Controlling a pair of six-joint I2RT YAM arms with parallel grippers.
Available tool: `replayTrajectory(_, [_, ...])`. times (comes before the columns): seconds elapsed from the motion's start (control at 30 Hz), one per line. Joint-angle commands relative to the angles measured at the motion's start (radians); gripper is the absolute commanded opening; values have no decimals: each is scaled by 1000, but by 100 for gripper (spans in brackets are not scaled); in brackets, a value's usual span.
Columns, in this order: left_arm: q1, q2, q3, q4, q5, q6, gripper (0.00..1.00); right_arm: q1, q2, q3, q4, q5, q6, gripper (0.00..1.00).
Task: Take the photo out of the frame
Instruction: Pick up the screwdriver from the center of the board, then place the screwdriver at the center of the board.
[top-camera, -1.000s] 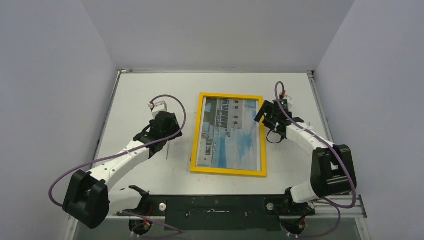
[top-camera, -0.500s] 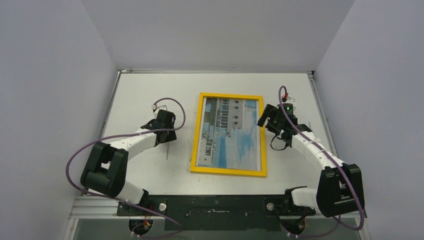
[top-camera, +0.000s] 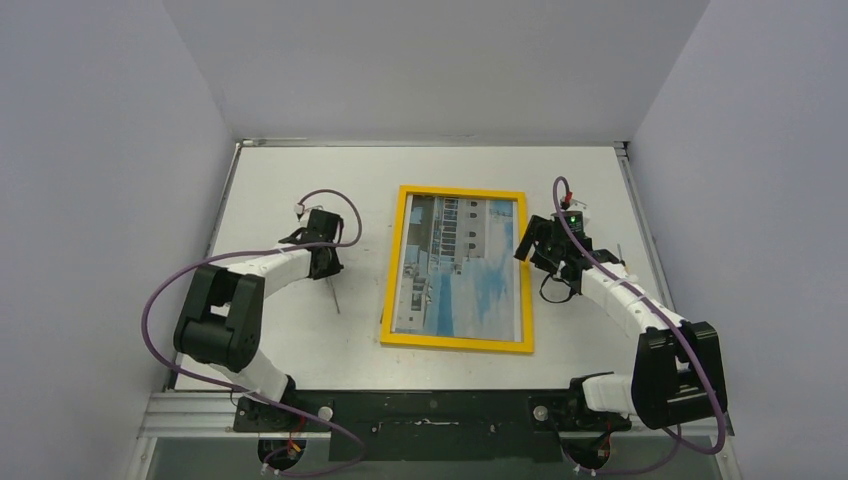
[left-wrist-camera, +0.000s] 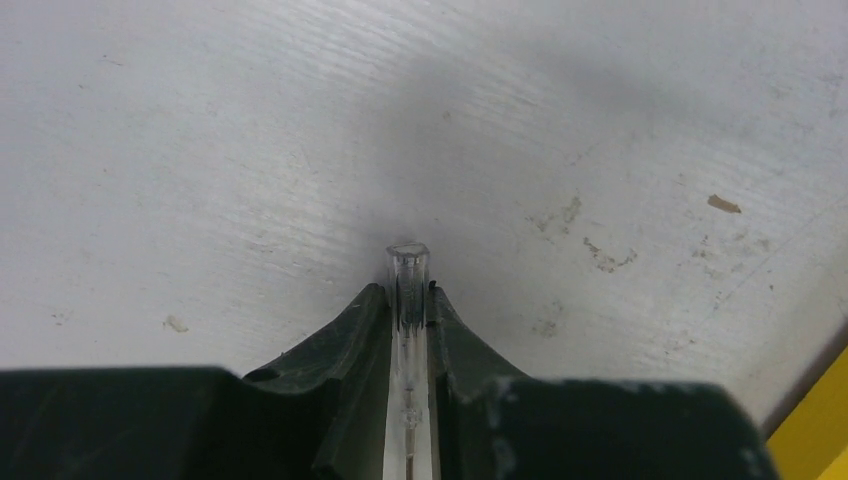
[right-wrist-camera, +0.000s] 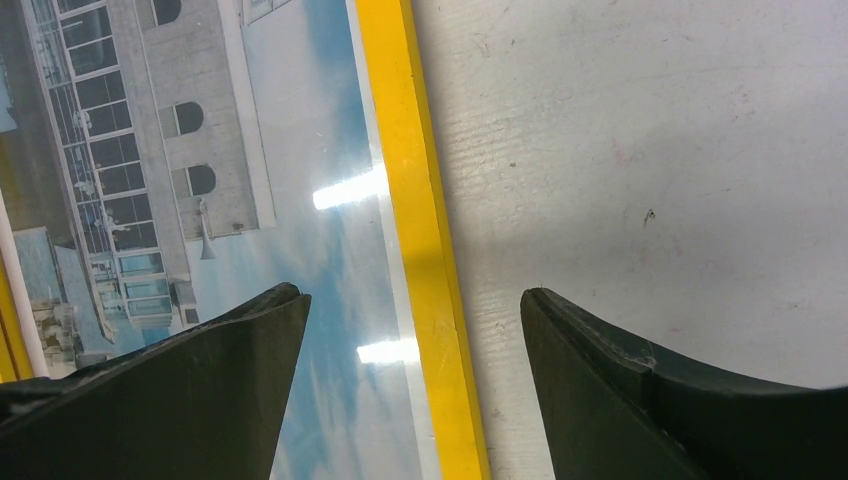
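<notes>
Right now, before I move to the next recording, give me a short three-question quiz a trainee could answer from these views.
1. True or false: the photo sits in the frame, face up.
2. The left gripper is: A) open above the frame; B) shut on a thin clear rod; C) shut on the photo.
3. Fill in: between the fingers of the open right gripper runs the frame's ____ border.
Key: 1 true; 2 B; 3 yellow.
</notes>
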Motion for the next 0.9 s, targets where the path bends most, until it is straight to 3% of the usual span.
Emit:
replayTrajectory(0.0, [39, -1, 3, -10, -9, -27, 5, 9, -12, -1, 25, 10, -10, 80])
replayTrajectory(0.13, [38, -83, -25, 16, 29, -42, 0, 9, -29, -5, 21, 10, -8, 79])
replayTrajectory(0.23, [18, -176, -55, 56, 162, -79, 0, 10, -65, 0, 20, -26, -24, 78])
replayTrajectory(0.4, [-73, -314, -71, 137, 323, -199, 1, 72, -145, -42, 221, -441, -77, 72])
replayTrajectory(0.6, [-160, -400, -144, 424, 528, -372, 2, 312, -112, -7, 378, -516, -5, 66])
replayTrajectory(0.87, [-275, -395, -235, 771, 560, -525, 3, 441, -41, 25, 520, -511, 67, 59])
